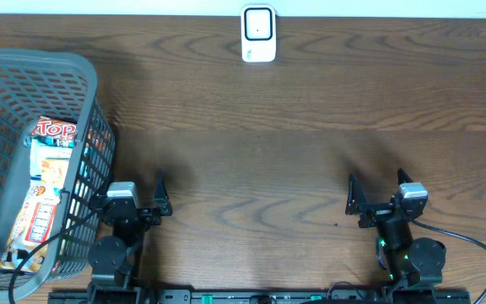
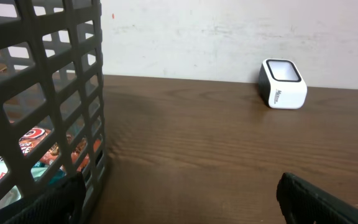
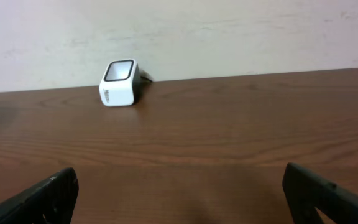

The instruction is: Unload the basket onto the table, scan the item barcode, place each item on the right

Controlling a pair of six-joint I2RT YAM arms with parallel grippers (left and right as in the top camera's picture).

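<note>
The items are several snack packs [image 1: 47,181] lying in a grey mesh basket [image 1: 32,57] at the table's left; the top one is red with "TOP" on it [image 1: 56,129]. Through the basket wall [image 2: 48,74] the left wrist view shows red and orange packs [image 2: 33,142]. A white barcode scanner [image 1: 258,34] stands at the far middle edge, also seen as a scanner [image 2: 283,84] and a scanner [image 3: 119,83] in the wrist views. My left gripper [image 1: 133,192] [image 2: 182,199] is open beside the basket, holding nothing. My right gripper [image 1: 378,187] [image 3: 182,196] is open over bare wood.
The brown wooden table [image 1: 251,152] runs between the arms and the scanner. A pale wall [image 3: 229,31] stands right behind the scanner. A black cable [image 1: 471,249] loops from the right arm's base at the near edge.
</note>
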